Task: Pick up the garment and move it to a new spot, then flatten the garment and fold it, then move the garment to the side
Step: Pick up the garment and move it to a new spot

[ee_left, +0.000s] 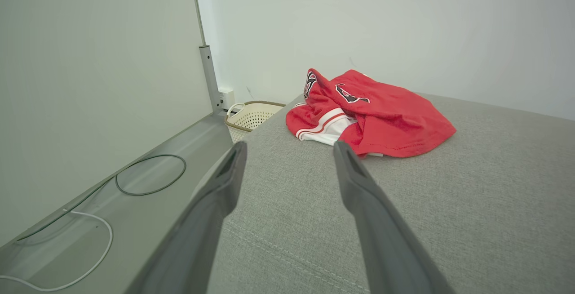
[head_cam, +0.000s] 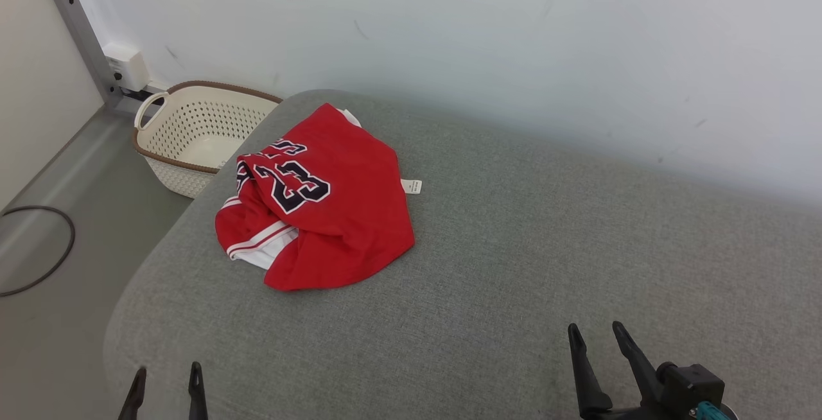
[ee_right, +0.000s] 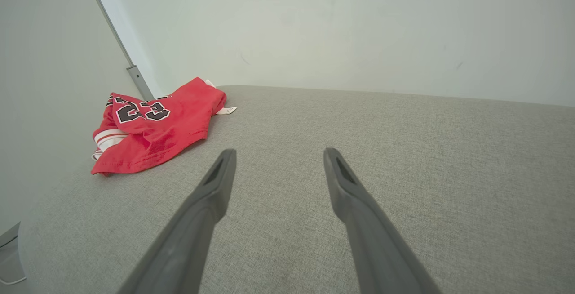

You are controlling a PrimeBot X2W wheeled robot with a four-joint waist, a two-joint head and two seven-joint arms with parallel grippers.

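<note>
A red garment [head_cam: 321, 208], a jersey with dark numbers and white-striped trim, lies crumpled near the far left corner of the grey cushioned surface [head_cam: 546, 259]. It also shows as the garment [ee_left: 373, 114] ahead of my left fingers and the garment [ee_right: 152, 127] far left in the right wrist view. My left gripper [head_cam: 167, 372] stands open at the near left edge, well short of the jersey. My right gripper [head_cam: 597, 330] is open at the near right, over bare fabric, with nothing between its fingers.
A cream perforated basket [head_cam: 199, 131] with a brown rim stands on the floor beyond the surface's left corner. A dark cable loop [head_cam: 38, 253] lies on the floor at left. A pale wall [head_cam: 514, 41] runs behind the surface.
</note>
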